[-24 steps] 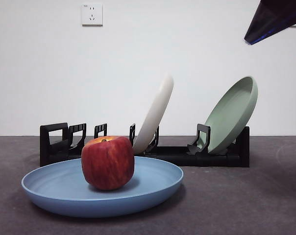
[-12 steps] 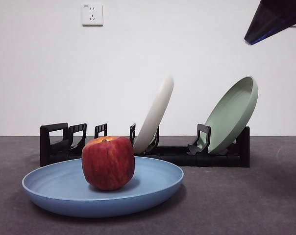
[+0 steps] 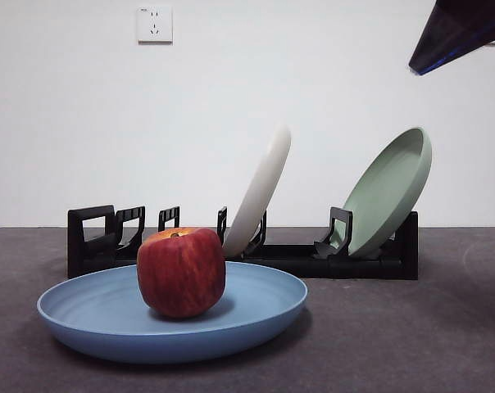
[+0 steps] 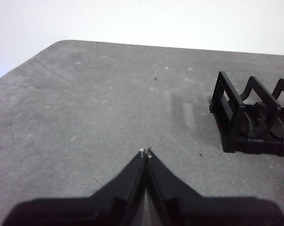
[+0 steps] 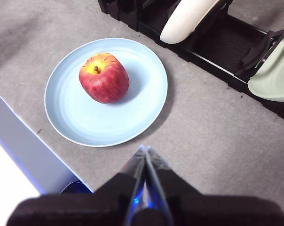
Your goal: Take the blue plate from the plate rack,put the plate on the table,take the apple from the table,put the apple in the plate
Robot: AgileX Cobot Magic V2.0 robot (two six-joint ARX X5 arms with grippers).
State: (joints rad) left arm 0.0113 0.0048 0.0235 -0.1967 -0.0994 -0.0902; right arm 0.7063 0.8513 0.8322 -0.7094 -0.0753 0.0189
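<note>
Blocky red streaked apple (image 3: 181, 272) sits in the round matte light-blue plate (image 3: 256, 315) on the mottled dark grey bench (image 3: 395, 336). At 12 o'clock behind: long black plastic rack (image 3: 313, 260) bearing a tilted cream-white plate (image 3: 260, 190) and sage-green plate (image 3: 388, 190). Left hand (image 4: 145, 153) and right hand (image 5: 144, 150) pressed together, empty, clear of everything.

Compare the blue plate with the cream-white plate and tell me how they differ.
The blue plate lies flat on the table; the cream-white plate stands tilted on edge in the plate rack. The blue plate carries the apple; the cream-white plate carries nothing. One is light blue, the other cream-white. Both are round, matte and shallow-rimmed, and neither is held by a gripper.
</note>
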